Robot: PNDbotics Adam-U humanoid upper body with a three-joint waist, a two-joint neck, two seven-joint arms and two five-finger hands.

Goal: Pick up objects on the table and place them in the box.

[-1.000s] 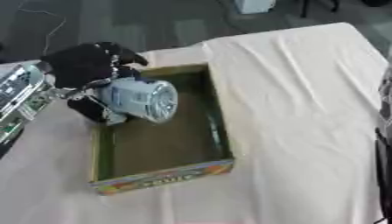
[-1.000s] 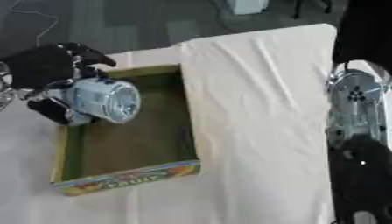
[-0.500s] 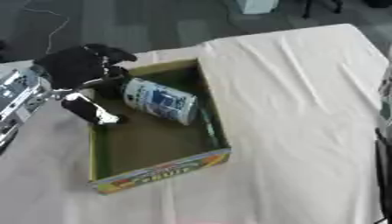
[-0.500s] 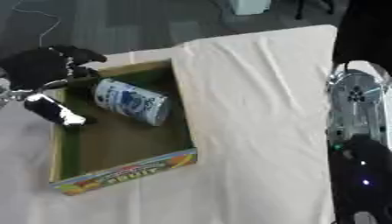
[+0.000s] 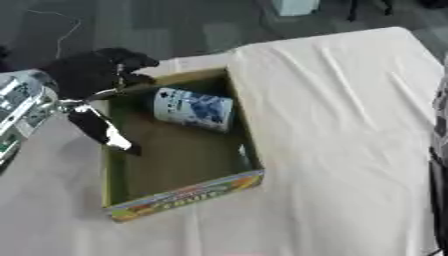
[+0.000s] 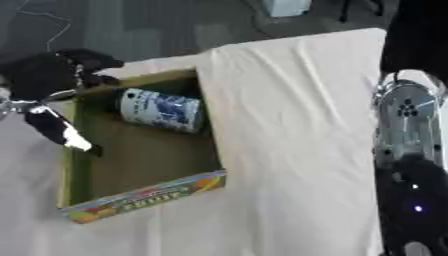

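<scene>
An open cardboard box with a colourful front wall sits on the cloth-covered table, left of centre. A white can with blue print lies on its side inside, at the far end. My black left hand hovers over the box's far left corner, open, apart from the can; one white-tipped finger hangs down along the left wall. A thin pale item lies against the inner right wall. My right arm shows at the right edge, off the table's work area.
The cream cloth covers the table to the right of the box and has loose folds. My left forearm, silver with green parts, fills the left edge. Grey floor and a white bin lie beyond the far table edge.
The can has left my left hand and now lies in the box. The hand has opened and drawn back to the left and up.
</scene>
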